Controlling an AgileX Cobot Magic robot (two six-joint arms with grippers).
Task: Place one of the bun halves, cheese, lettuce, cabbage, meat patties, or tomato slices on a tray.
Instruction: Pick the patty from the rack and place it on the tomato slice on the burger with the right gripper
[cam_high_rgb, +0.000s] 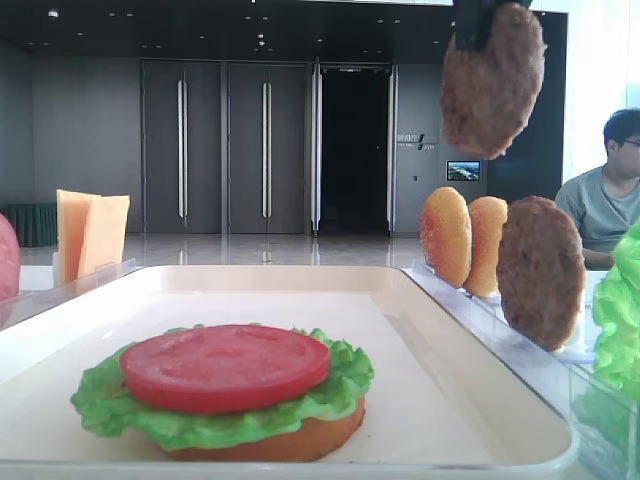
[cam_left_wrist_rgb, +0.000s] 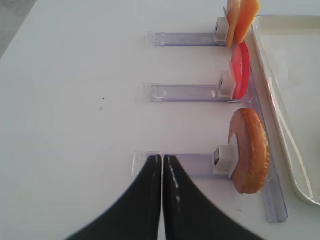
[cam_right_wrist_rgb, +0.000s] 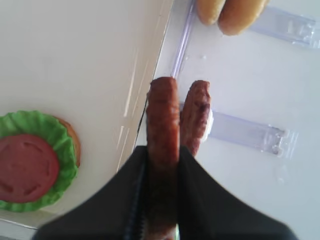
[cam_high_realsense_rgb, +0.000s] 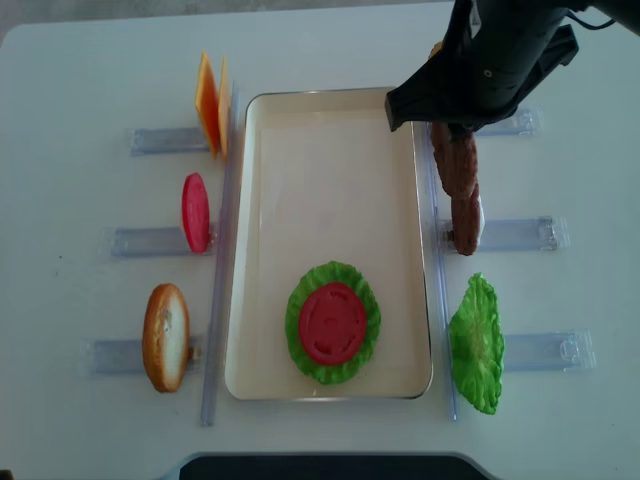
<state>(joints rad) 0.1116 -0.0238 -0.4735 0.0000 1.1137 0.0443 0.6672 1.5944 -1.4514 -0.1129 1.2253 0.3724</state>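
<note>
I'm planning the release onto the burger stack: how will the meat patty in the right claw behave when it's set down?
The meat patty hangs edge-on from the right claw without sagging, so it is probably stiff. Its rough surface likely grips well. Being a round disc held upright, it may roll or tip unless laid flat on the tomato slice.

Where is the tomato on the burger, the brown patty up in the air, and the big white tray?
tomato slice (cam_high_rgb: 225, 366): low front view, middle of its red top.
lifted meat patty (cam_high_rgb: 492, 82): low front view, centre of its brown face.
tray (cam_high_realsense_rgb: 330, 170): overhead view, bare floor.
</note>
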